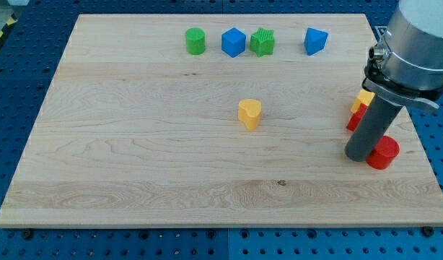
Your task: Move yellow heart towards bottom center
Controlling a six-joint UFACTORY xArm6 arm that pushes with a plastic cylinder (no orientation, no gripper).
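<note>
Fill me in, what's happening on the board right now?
My tip sits at the view's right, touching or nearly touching the red cylinder, with a red block and a yellow block partly hidden behind the rod. The yellow heart lies near the board's middle, well apart from my tip and not yet pushed toward bottom centre. Along the view's top stand a green cylinder, blue cube, green block and blue block.

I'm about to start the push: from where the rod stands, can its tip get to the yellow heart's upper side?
Probably yes. My tip sits at the view's right beside the red cylinder, and bare board lies between it and the yellow heart. The top row of blocks stays clear of that path.
</note>
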